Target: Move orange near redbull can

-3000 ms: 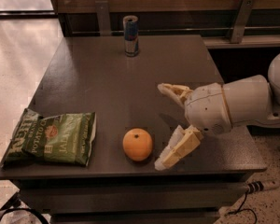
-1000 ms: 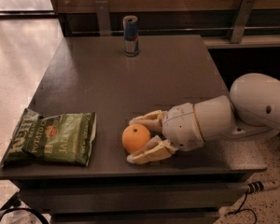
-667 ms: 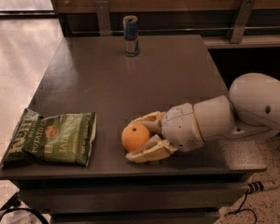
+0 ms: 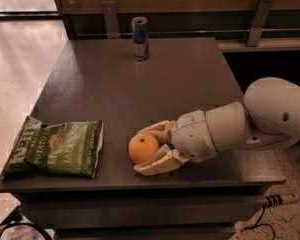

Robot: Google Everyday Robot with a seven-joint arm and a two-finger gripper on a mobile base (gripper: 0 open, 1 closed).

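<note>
Inventory, table (image 4: 190,79) & surrounds:
- Table: qty 1.
- Orange (image 4: 143,148): qty 1.
- Redbull can (image 4: 140,38): qty 1.
- Chip bag (image 4: 57,148), green: qty 1.
- Arm (image 4: 225,131), white: qty 1.
- Gripper (image 4: 146,151): qty 1, low over table's front edge, right of centre; fingers (image 4: 157,165): qty 2, one each side of orange, pressed to it.
- Brackets (image 4: 110,18), metal, behind table: qty 2.

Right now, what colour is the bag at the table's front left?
The bag is green with pale lettering, camera view. The gripper clasps the orange beside it.
</note>
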